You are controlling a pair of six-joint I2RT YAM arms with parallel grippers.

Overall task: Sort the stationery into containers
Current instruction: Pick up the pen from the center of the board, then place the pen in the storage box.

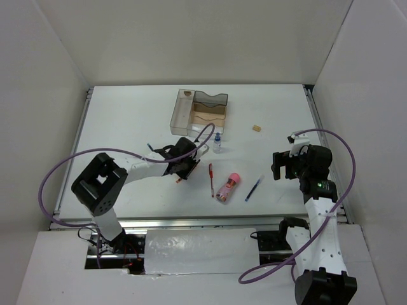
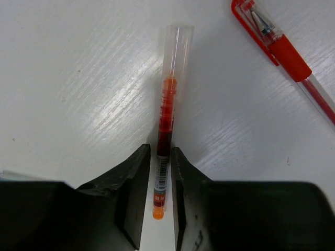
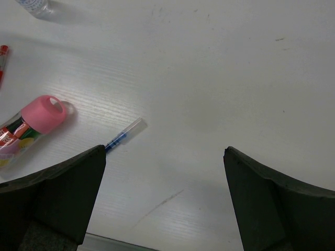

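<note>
The left end effector [image 2: 159, 152] is closing on a thin orange-red pen [image 2: 168, 99] lying on the table [image 2: 78, 78]; from above, the arm hides most of that pen. The right end effector [image 3: 163, 152] gapes wide, holding nothing, and one finger cuts off the blue pen [image 3: 123, 136]. At the far side, the smoky tray [image 1: 180, 117] has a small brownish block [image 1: 187, 94] in its narrow left compartment; I can't make out anything in the others.

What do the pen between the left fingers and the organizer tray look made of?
Slim red pen: likely clear glossy plastic, ink showing through the barrel. Organizer tray: apparently smoky see-through plastic, the table visible through its walls; tan floor inserts unclear.
</note>
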